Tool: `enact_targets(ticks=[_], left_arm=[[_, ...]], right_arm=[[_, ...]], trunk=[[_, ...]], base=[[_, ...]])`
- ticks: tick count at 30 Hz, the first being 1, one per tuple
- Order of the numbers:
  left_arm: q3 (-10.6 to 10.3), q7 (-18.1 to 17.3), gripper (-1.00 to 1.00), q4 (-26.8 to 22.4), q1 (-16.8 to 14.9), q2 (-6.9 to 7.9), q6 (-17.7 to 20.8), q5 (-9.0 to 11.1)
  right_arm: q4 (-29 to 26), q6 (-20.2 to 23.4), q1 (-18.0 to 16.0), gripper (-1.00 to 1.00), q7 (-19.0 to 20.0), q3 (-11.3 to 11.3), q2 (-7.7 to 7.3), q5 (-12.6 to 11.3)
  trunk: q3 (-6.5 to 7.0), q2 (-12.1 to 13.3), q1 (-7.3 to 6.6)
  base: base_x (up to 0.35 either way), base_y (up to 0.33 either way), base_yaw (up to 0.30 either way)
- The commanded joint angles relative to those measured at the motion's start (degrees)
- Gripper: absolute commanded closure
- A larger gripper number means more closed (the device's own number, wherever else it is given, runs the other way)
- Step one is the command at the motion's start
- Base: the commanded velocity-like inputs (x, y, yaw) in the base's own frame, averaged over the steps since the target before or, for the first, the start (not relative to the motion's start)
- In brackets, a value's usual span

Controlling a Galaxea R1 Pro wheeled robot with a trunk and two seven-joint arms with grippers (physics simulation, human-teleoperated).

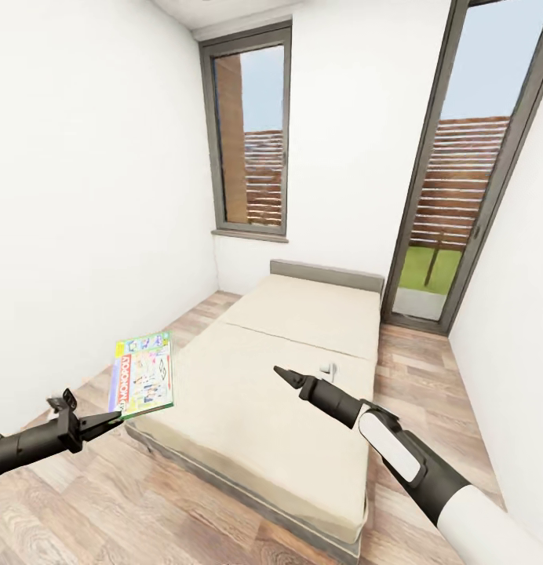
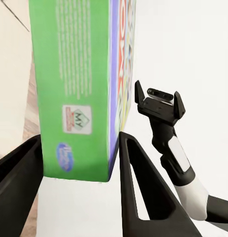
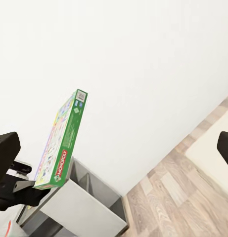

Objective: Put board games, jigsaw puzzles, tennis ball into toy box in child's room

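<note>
From my head I see my left gripper [image 1: 114,420] pinching the lower edge of the Monopoly box [image 1: 143,374], held upright off the near corner of the bed [image 1: 303,369], probably so it clears the mattress for carrying to the toy box. My right gripper [image 1: 281,374] hovers over the mattress, empty, its fingers parted. At my left wrist, both fingers [image 2: 143,187] clamp the box's green edge [image 2: 74,89], with the right gripper [image 2: 159,101] beyond it, its prongs parted here. At my right wrist, the box [image 3: 62,143] stands tilted above a grey cabinet [image 3: 84,207]; the right jaws are open.
</note>
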Motion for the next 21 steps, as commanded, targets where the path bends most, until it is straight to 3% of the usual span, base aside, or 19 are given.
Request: enact_targets(ticks=[1, 11, 17, 21], left_arm=[[0.0, -0.1, 1.0, 0.0, -0.1, 0.0, 0.6, 0.2], [0.0, -0.1, 1.0, 0.0, -0.1, 0.0, 0.6, 0.2], [-0.1, -0.1, 1.0, 0.0, -0.1, 0.0, 0.6, 0.2], [-0.1, -0.1, 1.0, 0.0, -0.1, 0.0, 0.6, 0.2]], right_arm=[[0.0, 0.3, 0.0, -1.0, 0.0, 0.1, -0.08, -0.6], [0.0, 0.3, 0.0, -1.0, 0.1, 0.1, -0.07, -0.6], [0.0, 0.3, 0.0, -1.0, 0.1, 0.1, -0.11, -0.7], [0.0, 0.3, 0.0, -1.0, 0.1, 0.1, -0.11, -0.7]], trunk=[[0.08, 0.3, -0.21], [1.88, 4.3, -2.4], [1.88, 4.3, -2.4], [2.6, 5.9, -3.28]], base=[[0.0, 0.0, 0.29], [0.0, 0.0, 0.29], [0.0, 0.0, 0.29], [0.0, 0.0, 0.29]])
